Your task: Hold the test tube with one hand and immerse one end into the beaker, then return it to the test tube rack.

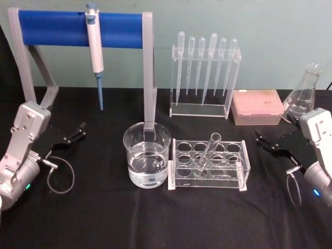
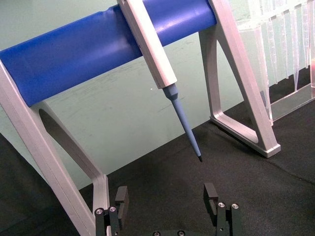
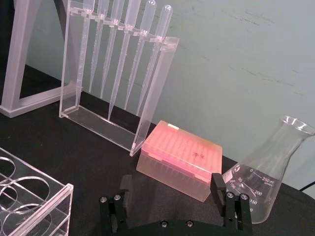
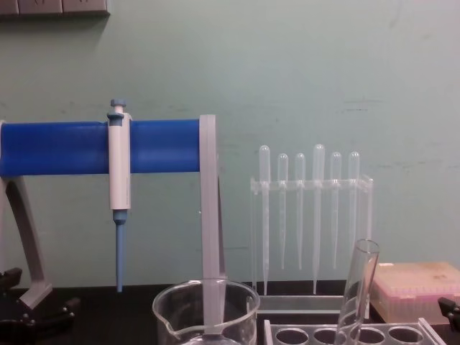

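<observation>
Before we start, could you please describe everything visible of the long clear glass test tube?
The long clear glass test tube looks empty, its flared rim up. It stands tilted in a hole of the clear plastic rack, right of the water-holding glass beaker. The left gripper and right gripper, both open, sit apart at the sides.

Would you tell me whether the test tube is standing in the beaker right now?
No, the test tube leans in a hole of the clear rack, beside the beaker and apart from it.
</observation>
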{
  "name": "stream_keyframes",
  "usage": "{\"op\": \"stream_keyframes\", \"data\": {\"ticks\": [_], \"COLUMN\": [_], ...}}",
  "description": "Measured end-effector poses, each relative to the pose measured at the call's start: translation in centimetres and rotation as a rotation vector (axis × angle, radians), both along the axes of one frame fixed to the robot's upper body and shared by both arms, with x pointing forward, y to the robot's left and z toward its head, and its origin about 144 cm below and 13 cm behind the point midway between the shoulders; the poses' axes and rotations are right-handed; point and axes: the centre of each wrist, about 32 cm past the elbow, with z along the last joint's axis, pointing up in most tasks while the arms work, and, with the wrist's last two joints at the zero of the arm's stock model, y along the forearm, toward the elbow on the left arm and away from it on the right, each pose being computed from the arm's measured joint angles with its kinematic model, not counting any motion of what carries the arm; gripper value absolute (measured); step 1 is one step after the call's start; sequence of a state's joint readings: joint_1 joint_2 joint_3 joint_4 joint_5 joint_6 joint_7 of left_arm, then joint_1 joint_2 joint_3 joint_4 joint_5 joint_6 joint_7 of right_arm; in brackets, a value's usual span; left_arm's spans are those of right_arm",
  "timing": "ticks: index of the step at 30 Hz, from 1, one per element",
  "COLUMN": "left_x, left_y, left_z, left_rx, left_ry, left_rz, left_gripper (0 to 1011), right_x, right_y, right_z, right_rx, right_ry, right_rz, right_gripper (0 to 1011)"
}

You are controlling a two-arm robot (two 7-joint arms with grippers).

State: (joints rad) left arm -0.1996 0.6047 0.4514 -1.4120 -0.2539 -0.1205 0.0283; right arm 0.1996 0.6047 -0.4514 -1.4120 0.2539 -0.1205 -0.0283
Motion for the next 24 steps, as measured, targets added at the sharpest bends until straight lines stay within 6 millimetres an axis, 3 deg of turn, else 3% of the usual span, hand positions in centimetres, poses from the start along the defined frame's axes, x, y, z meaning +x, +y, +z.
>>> {"op": "stream_keyframes", "data": {"ticks": [24], "left_x": [0.0], "left_y": [0.0], "left_z": [0.0], "left_rx": [0.0], "left_ry": [0.0], "left_rz": [0.0], "left_gripper": [1000], "right_x": [0.0], "right_y": [0.0], "right_z": [0.0], "right_rx": [0.0], "right_ry": [0.0], "right_rz": [0.0], "right_gripper": [1003]}}
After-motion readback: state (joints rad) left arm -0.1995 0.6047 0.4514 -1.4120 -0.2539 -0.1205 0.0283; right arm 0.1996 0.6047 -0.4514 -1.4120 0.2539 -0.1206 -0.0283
